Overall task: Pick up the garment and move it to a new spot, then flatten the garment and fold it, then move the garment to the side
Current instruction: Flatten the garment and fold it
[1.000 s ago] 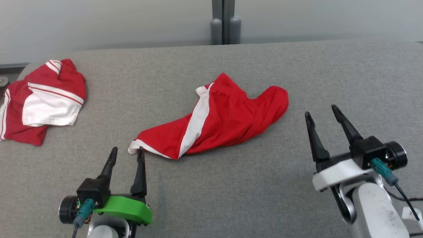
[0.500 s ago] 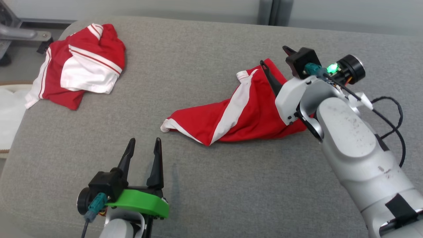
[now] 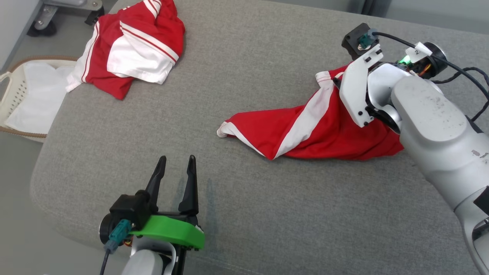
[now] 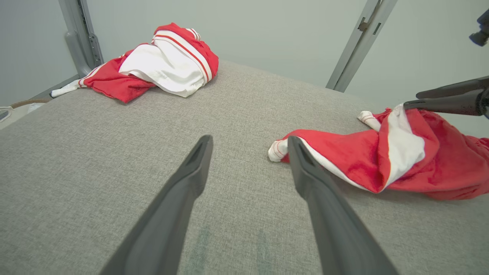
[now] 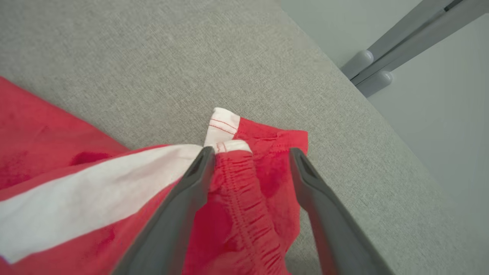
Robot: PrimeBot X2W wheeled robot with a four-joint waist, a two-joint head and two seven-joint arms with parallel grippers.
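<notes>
Step one, pre-grasp: right gripper (image 5: 252, 152) jaws wide astride shorts (image 3: 332, 133) waistband (image 5: 238, 179); left gripper (image 3: 176, 158) idle, jaws wide. Lift, flatten, fold, shift all pending.

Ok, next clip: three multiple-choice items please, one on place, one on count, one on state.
1. Where is the right gripper? A) at the waistband of the nearer garment; B) over the floor; C) at its leg hem.
2. How many red-and-white garments lie on the grey surface? A) one; B) two; C) three.
3. The left gripper is: A) shut on cloth; B) open, empty; C) shut, empty.
1 A: it straddles the elastic band. 2 B: a second garment lies at the far left corner. 3 B: it gapes over bare surface.
</notes>
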